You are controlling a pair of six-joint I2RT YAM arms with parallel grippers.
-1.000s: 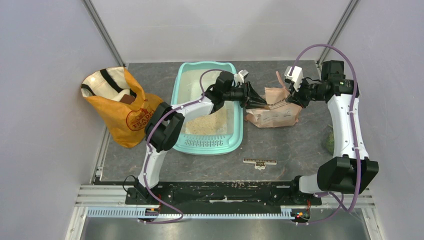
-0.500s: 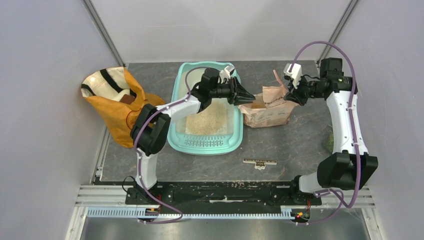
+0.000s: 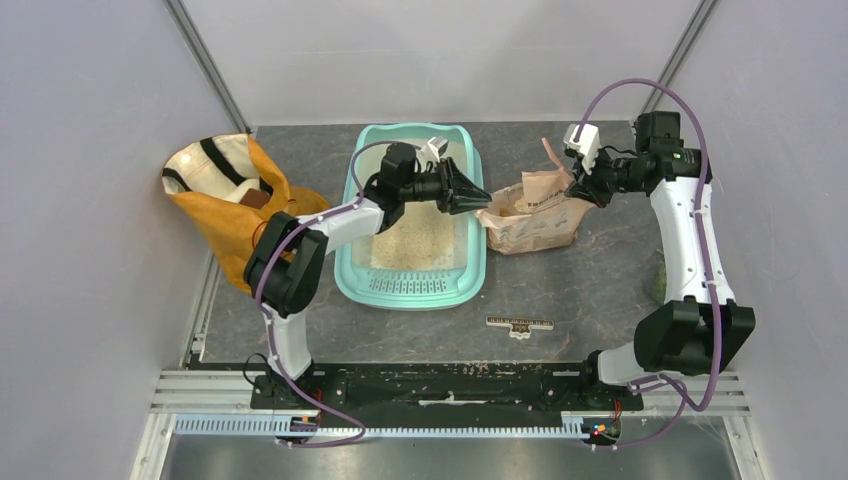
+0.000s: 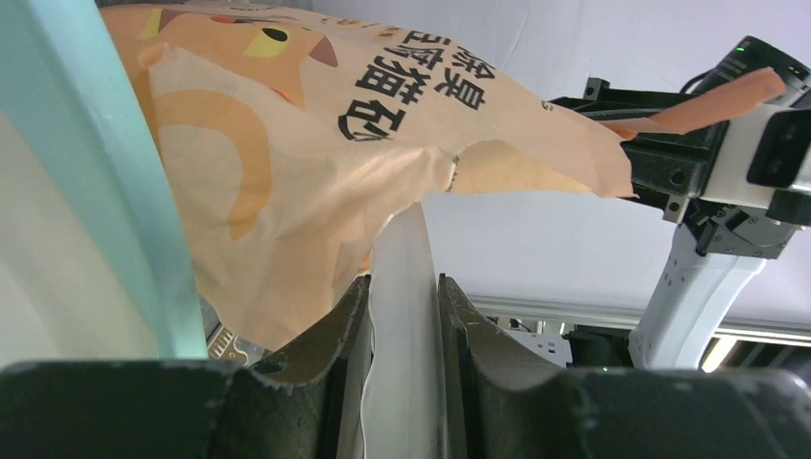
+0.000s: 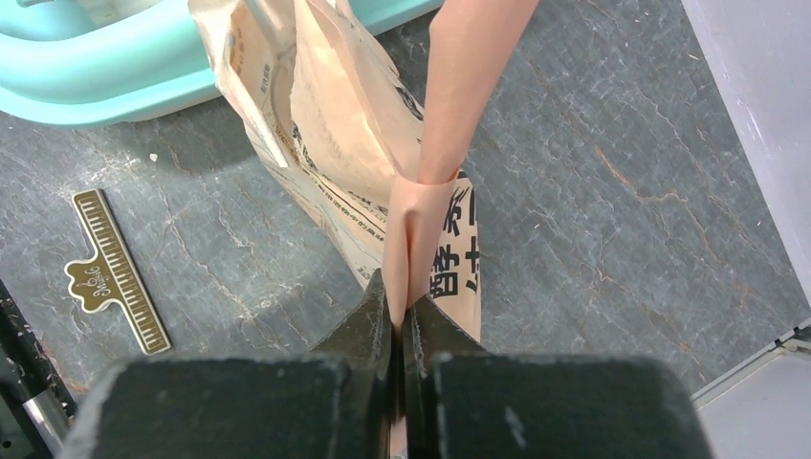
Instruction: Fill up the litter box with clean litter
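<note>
The mint-teal litter box (image 3: pixel 480 265) lies mid-table with a heap of beige clean litter (image 3: pixel 410 245) in it. Just right of it stands the crumpled pink-tan paper bag (image 3: pixel 530 215), its mouth turned toward the box's right rim. My left gripper (image 3: pixel 472 194) reaches across the box and is shut on the pale handle of a scoop that reaches into the bag. In the left wrist view the bag (image 4: pixel 287 143) hangs beside the teal rim (image 4: pixel 105 163). My right gripper (image 3: pixel 585 185) is shut on the bag's pink top flap (image 5: pixel 421 220), above the grey table.
An orange-yellow bag with black straps (image 3: pixel 235 205) stands left of the litter box. A brass ruler-shaped clip (image 3: pixel 519 324) lies on the table in front of the paper bag. Something green (image 3: pixel 658 282) sits at the table's right edge.
My left gripper has drawn back to the left over the litter box, drawing the scoop out of the bag's mouth. The bag has shifted slightly left. My right gripper barely moved.
</note>
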